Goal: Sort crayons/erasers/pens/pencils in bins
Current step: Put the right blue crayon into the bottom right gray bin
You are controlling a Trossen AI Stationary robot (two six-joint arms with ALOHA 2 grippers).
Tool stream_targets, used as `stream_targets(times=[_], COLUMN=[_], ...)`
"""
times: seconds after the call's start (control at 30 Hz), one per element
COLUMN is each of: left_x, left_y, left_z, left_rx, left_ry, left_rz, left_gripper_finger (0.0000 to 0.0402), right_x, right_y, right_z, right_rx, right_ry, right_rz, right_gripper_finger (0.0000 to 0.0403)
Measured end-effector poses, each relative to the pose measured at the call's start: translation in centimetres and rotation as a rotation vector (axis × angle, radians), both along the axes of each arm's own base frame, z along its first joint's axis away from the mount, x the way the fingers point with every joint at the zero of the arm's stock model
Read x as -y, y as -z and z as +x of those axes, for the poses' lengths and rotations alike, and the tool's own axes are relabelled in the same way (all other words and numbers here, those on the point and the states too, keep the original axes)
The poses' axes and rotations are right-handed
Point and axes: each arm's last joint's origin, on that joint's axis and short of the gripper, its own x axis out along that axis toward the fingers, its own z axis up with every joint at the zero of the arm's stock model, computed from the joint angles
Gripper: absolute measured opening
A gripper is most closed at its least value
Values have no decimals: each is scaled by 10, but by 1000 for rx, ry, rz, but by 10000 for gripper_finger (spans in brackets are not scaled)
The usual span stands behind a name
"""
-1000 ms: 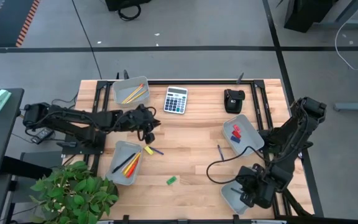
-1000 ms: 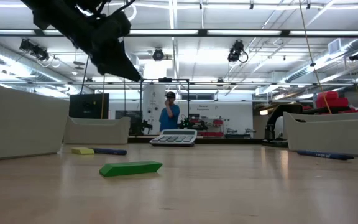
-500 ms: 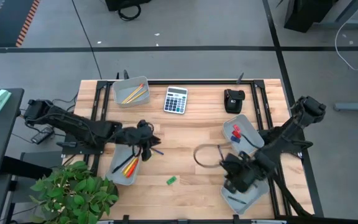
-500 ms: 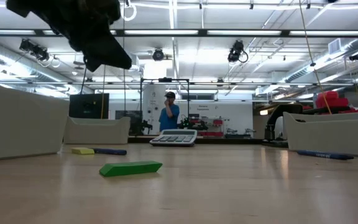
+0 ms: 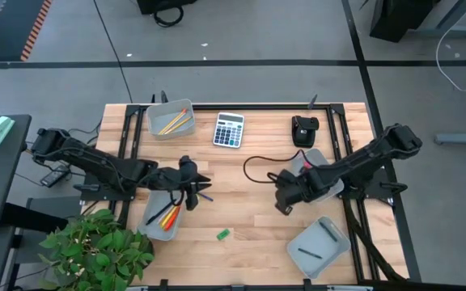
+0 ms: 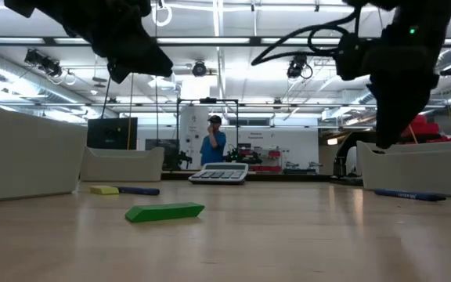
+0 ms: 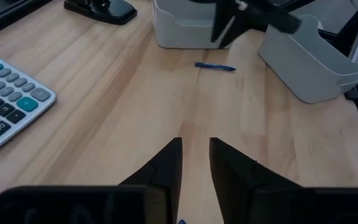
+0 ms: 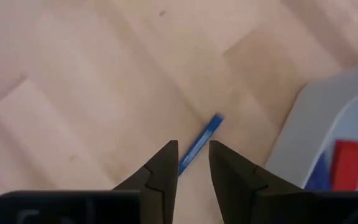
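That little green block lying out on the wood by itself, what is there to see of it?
The green eraser is a small, flat, bright green block with slanted ends, plain and solid-looking. It lies flat on the bare wooden table, toward the near edge, a little askew, outside every bin. Nothing touches it: the nearest bin sits apart to one side, and both grippers are elsewhere.

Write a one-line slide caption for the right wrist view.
Right gripper open above a blue pen on the wooden table, beside the bin of erasers.
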Motion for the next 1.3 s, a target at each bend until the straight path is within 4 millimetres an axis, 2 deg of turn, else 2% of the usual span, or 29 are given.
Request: stream_targets(times=[0.13,0.27,0.37,0.77,1.3], left_x=[0,5,10,7,7], left_y=[0,0,1,0,0], left_z=[0,-1,-3,-2,-2], left_rx=[1,2,-5,-10,-15], left_ry=[-2,7,36,47,71], left_rz=[-4,-25,-14,36,81], left_gripper_finger=[94,94,94,92,93], right_x=[6,12,17,22,11], right_y=[18,43,54,54,58], right_z=[-5,-15,-20,-18,-23], right_rx=[25,55,51,51,53], right_ry=[22,84,120,90,-12], right_rz=[-49,-23,-20,7,-22], right_gripper_finger=[99,99,99,99,99])
